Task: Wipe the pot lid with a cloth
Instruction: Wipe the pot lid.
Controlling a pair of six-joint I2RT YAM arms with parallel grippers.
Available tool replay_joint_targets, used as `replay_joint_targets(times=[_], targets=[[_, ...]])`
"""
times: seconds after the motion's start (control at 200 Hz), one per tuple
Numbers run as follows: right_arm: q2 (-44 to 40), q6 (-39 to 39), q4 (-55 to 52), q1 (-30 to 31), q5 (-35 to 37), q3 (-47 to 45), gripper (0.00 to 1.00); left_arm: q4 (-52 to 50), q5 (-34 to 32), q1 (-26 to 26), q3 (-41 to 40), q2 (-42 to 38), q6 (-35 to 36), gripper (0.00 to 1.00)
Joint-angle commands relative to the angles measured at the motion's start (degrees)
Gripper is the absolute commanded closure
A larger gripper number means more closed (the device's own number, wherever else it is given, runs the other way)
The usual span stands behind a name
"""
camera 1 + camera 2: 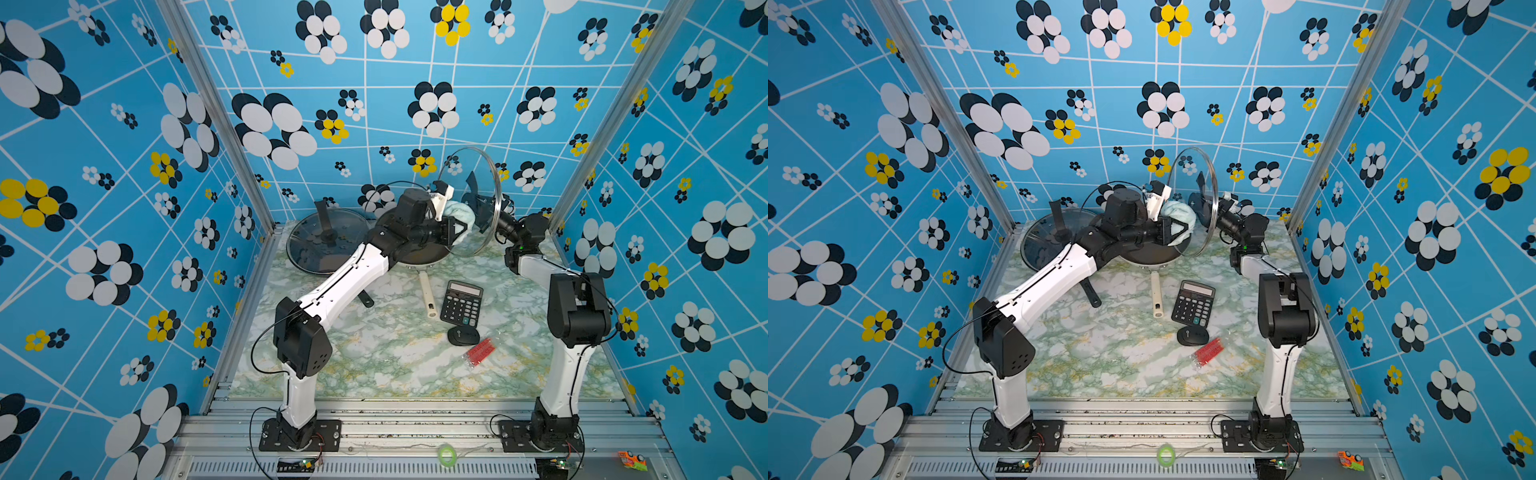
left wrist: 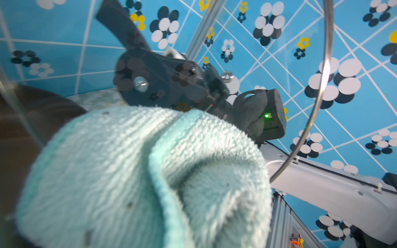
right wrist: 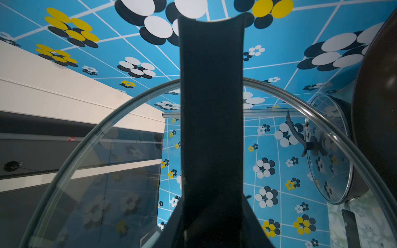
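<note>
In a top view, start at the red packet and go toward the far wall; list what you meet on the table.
Red packet → black oval gadget → calculator → dark pan. The pan's cream handle lies level with the calculator, so it is left out.

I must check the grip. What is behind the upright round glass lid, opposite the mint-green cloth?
Through the round glass lid you see its black handle and the right gripper shut on it. The fluffy mint-green cloth covers part of the glass, but the handle and gripper still show.

No legible text — calculator (image 1: 462,302) keys too small to read.
</note>
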Motion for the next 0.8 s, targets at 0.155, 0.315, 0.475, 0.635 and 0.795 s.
replay_joint_targets(times=[0.155, 0.315, 0.475, 0.635, 0.795], targets=[[-1.4, -2.8, 6.3, 5.5, -3.1, 2.7, 1.0, -6.4, 8.2, -1.3, 9.5, 4.8, 7.9, 1.0], [-0.7, 0.4, 10.7, 8.0, -7.1, 3.4, 1.0, -3.8, 3.4, -1.1, 9.4, 3.1, 11.2, 1.0], [-1.9, -0.3, 10.7, 8.9, -9.9, 0.9, 1.0, 0.2, -2.7, 0.5, 8.2, 0.5, 12.9, 1.0], [-4.3, -1.8, 10.7, 9.2, -11.8, -0.3, 1.0, 5.4, -12.8, 3.9, 2.9, -2.3, 11.5, 1.0], [-6.2, -2.1, 10.7, 9.2, -13.1, -0.8, 1.0, 14.2, -21.1, 7.2, -5.0, -6.6, 10.2, 1.0]])
